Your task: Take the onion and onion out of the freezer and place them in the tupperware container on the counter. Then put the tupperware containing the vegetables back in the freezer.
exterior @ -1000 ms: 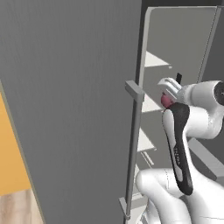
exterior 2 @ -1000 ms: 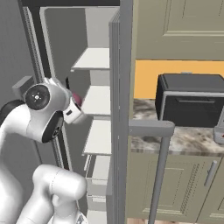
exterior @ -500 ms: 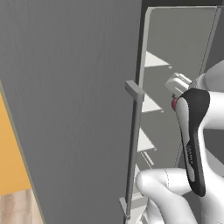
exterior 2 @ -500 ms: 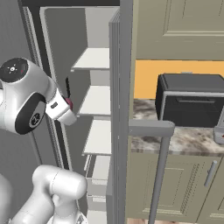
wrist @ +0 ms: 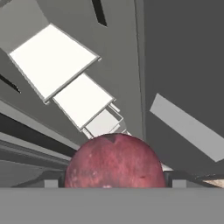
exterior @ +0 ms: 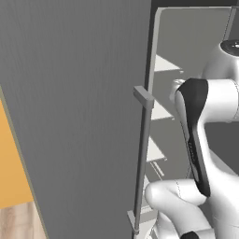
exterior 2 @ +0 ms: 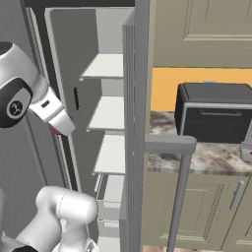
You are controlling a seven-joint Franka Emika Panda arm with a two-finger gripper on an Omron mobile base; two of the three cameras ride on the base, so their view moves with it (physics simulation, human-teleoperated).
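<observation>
The gripper (wrist: 114, 186) is closed on one onion (wrist: 114, 162) in front of the open freezer (exterior 2: 106, 123), so the first retrieval is judged under way, with the tupperware container (exterior 2: 246, 151) waiting on the counter (exterior 2: 206, 156) at 3 o'clock and all placements left

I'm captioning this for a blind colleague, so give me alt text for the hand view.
A dull red onion sits between the gripper fingers at the bottom of the frame. Beyond it, the open freezer shows its pale grey interior with white shelves receding away.
</observation>
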